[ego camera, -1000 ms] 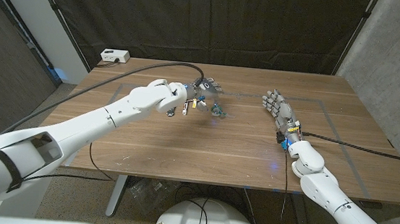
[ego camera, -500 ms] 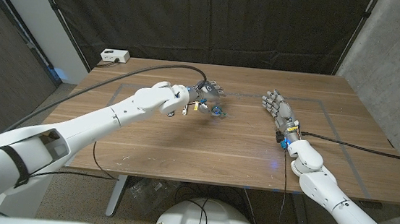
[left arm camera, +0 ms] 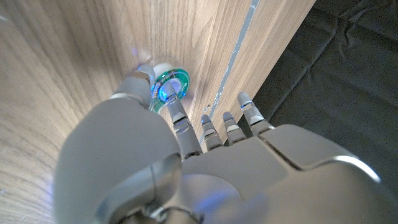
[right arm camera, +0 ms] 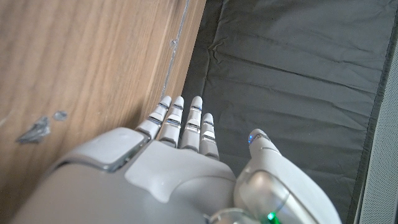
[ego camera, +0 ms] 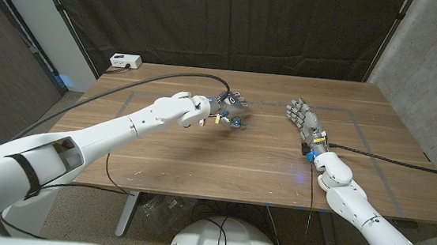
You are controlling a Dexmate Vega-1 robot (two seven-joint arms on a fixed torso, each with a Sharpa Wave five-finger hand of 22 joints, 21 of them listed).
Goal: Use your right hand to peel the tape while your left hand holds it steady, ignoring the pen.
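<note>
Green-rimmed tape roll (left arm camera: pixel 169 86) lying on the wooden table (left arm camera: pixel 56 56).

tape roll (left arm camera: pixel 169 87) partly hidden behind left hand (left arm camera: pixel 186 168), grip perhaps unclear

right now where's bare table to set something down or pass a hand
Bare wood spans the table along its near edge, and between the left hand and the right hand. It is occupied at the left hand, around the tape roll, and at the far left corner, by a white box.

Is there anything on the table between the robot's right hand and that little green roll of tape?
In the head view, only bare wooden table lies between the right hand and the small green tape roll, which sits at the left hand.
</note>
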